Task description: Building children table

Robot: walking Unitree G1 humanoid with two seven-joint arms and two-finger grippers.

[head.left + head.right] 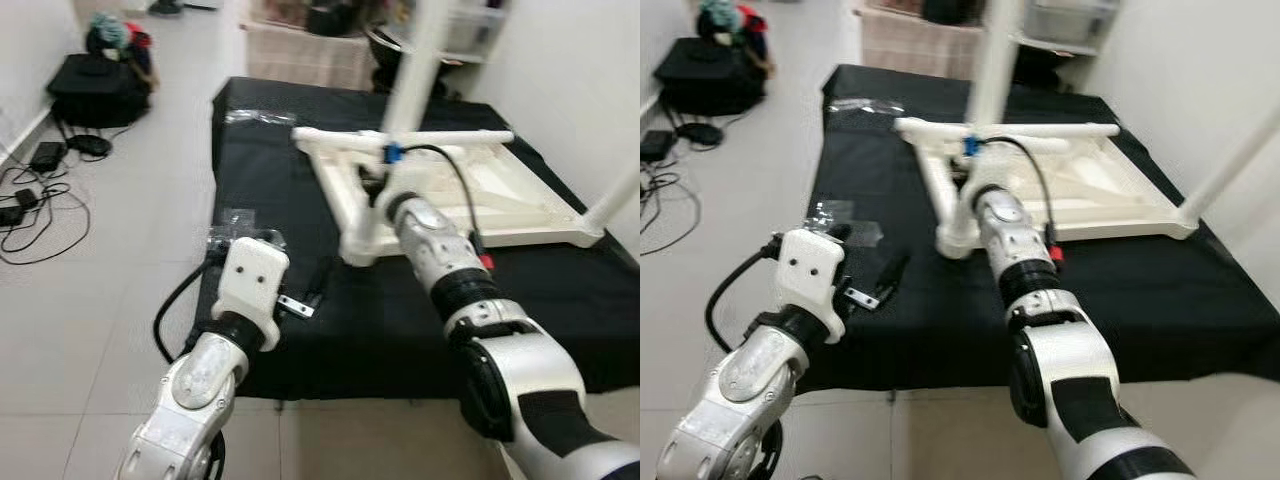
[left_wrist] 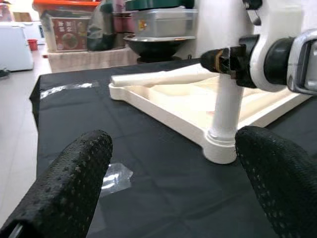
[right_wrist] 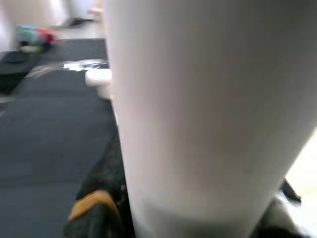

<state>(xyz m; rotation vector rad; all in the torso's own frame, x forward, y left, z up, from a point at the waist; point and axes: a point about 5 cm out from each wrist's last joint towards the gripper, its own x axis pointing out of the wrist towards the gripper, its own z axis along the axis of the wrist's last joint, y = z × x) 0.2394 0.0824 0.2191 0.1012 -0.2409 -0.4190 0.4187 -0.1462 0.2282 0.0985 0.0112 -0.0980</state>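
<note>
A white children's table top lies upside down on a black cloth. A white leg stands upright in its near left corner socket. My right gripper is shut on this leg a little above the socket, and the right wrist view looks at the leg from very close. A second white leg rises from the table top's right corner. My left gripper is open and holds nothing. It hovers low over the cloth's near left part, facing the socket.
Strips of clear tape lie on the cloth at the back left and near my left gripper. A black bag and cables lie on the tiled floor at the left. Boxes and bins stand behind the cloth. A white wall runs along the right.
</note>
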